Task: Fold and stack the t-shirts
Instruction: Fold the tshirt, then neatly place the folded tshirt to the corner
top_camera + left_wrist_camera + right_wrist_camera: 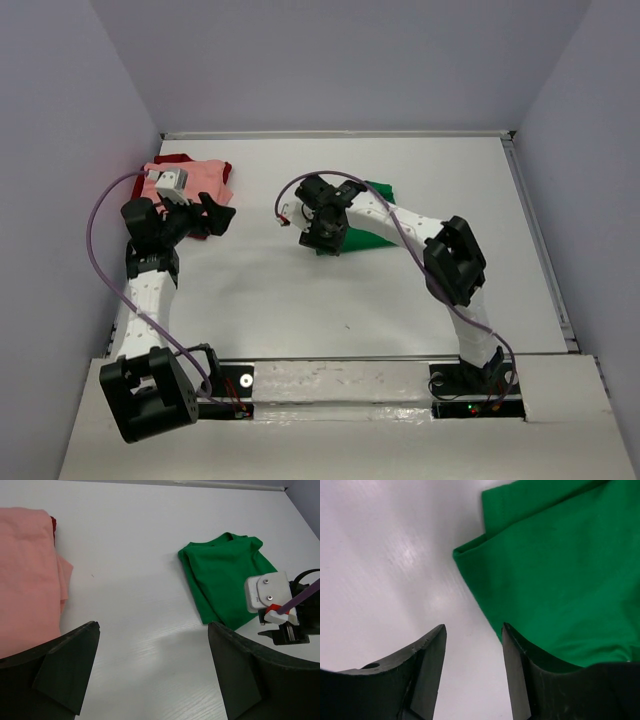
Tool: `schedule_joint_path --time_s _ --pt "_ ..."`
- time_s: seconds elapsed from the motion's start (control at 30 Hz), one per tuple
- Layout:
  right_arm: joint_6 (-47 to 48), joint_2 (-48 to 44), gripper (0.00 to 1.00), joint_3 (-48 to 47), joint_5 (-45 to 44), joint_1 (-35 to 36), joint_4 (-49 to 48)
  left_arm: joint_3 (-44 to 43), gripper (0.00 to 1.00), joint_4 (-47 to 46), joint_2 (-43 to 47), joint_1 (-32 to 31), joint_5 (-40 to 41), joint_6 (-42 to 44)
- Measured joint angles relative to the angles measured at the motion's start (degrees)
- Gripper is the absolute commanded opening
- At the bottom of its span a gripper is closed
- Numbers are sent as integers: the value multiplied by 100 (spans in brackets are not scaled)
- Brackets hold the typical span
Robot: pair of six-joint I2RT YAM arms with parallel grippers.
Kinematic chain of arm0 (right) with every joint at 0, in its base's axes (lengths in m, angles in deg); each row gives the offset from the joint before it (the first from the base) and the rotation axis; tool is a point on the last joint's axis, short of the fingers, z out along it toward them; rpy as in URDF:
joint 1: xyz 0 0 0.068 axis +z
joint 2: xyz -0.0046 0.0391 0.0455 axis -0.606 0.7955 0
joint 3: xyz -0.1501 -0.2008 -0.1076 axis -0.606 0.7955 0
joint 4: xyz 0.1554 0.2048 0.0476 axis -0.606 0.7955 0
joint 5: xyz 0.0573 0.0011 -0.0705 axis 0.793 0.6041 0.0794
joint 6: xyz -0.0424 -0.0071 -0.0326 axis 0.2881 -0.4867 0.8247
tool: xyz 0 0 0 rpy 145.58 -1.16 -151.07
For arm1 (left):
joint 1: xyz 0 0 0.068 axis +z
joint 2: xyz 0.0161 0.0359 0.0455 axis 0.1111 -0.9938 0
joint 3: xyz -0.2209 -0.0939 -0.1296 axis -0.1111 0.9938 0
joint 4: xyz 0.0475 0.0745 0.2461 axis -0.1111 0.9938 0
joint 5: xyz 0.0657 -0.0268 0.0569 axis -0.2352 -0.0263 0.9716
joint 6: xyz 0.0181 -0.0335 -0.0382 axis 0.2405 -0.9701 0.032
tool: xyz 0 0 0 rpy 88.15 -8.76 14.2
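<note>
The green t-shirt (560, 570) is soft matt cloth, smooth with light creases. The salmon pink t-shirt (25, 570) looks alike. The counter (135, 555) is white, smooth, faintly grained, with a soft sheen. The right claw (473, 630) looks like matt black plastic.

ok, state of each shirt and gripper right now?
green t-shirt: folded, flat on the table, not stacked
salmon pink t-shirt: folded, on top of the dark red one
dark red t-shirt: under the pink, only edges showing
left gripper: open, empty
right gripper: open, empty, at the green shirt's edge
</note>
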Motion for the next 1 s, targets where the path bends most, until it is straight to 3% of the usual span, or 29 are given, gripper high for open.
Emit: schedule_joint_path --time_s 0.6,1.0 --pt "164 973 54 -732 -459 236 -289 103 99 -111 -85 33 7 -114" --pt "223 1102 54 -890 -619 380 -295 92 99 -81 -227 33 20 -111"
